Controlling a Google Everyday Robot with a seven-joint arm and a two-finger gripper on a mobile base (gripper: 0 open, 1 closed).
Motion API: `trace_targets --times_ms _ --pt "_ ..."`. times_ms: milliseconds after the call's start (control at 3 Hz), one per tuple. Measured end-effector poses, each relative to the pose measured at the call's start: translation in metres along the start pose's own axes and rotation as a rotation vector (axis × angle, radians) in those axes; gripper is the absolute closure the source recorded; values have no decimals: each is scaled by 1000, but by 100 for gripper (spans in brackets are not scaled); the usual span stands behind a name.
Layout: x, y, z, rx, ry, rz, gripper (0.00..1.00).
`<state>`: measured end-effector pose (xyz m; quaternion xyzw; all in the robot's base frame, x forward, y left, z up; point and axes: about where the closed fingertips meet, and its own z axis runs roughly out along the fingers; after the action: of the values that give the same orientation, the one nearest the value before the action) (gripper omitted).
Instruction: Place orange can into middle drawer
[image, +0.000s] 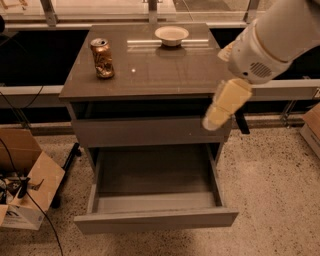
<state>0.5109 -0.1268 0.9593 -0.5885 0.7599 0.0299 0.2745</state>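
Note:
The orange can (102, 58) stands upright on the cabinet top (165, 70), near its left edge. The middle drawer (155, 218) is pulled out below, and its shallow tray shows nothing inside. My gripper (222, 106), a cream-coloured piece at the end of the white arm (270, 45), hangs in front of the cabinet's right front corner. It is higher than the cabinet top, seen against the shut plain drawer front (145, 131), far to the right of the can and above the open drawer's right side. It holds nothing that I can see.
A shallow cream bowl (171, 35) sits at the back middle of the cabinet top. An open cardboard box (25, 185) and cables lie on the floor at the left. Another box edge (312, 127) is at the right. Speckled floor surrounds the cabinet.

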Motion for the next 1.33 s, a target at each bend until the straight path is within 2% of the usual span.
trace_targets --times_ms 333,667,1333 --pt "-65 -37 56 39 -214 74 0" --pt "-110 -63 90 55 -326 90 0" --pt "-203 -118 176 28 -490 92 0"
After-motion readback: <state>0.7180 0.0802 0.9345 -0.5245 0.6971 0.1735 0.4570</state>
